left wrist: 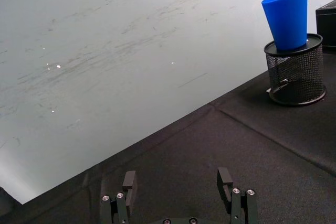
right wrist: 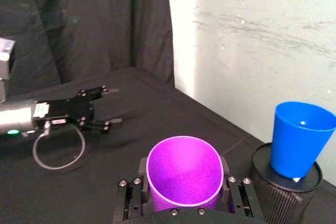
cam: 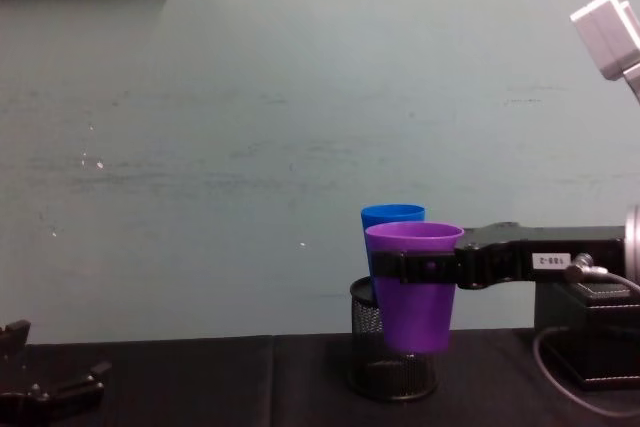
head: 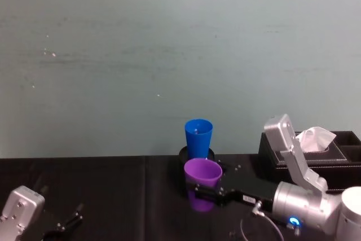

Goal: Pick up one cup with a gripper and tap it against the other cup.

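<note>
The purple cup (head: 202, 182) is pinched by its sides in the right end effector (head: 208, 195), whose two fingers press on it just under the rim. It looks lifted off the black tabletop (head: 113, 196). The blue cup (head: 198, 137) is at 12 o'clock from it, near but not touching. The blue cup does not stand on the tabletop. It sits on the flat, closed top of an upside-down black wire-mesh pen holder (left wrist: 295, 74), so it is up high and looks easy to tip. If the purple cup goes to 12 o'clock too fast, the bump could knock the blue cup over or push it off the holder. If the purple cup goes too low, it could hit the mesh holder and miss the blue cup. The purple cup is smooth and gets thinner toward the bottom, so a hard bump could make it slip or twist in the fingers. The left end effector (left wrist: 177, 179) rests low at 8 o'clock, fingers spread and holding nothing, far from both cups.
</note>
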Controlling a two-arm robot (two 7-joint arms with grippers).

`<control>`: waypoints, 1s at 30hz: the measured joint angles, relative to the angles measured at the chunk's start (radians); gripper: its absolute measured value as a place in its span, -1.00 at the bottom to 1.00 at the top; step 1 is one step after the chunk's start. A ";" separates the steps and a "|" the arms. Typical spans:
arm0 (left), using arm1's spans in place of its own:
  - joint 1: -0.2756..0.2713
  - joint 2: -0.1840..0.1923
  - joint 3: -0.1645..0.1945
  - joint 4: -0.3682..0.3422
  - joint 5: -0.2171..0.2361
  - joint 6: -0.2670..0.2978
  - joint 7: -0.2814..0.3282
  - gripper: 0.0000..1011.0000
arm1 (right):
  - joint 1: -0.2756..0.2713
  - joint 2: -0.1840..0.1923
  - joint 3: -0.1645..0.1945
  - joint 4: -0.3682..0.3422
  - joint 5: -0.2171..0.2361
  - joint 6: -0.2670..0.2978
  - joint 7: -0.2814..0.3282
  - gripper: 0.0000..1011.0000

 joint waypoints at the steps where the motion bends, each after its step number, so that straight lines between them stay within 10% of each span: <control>1: 0.000 0.000 0.000 0.000 0.000 0.000 0.000 0.98 | 0.015 -0.012 -0.002 0.026 0.000 -0.007 0.006 0.45; 30: 0.000 0.000 0.000 0.000 0.000 0.000 0.000 0.98 | 0.231 -0.189 -0.015 0.465 -0.063 -0.145 0.087 0.45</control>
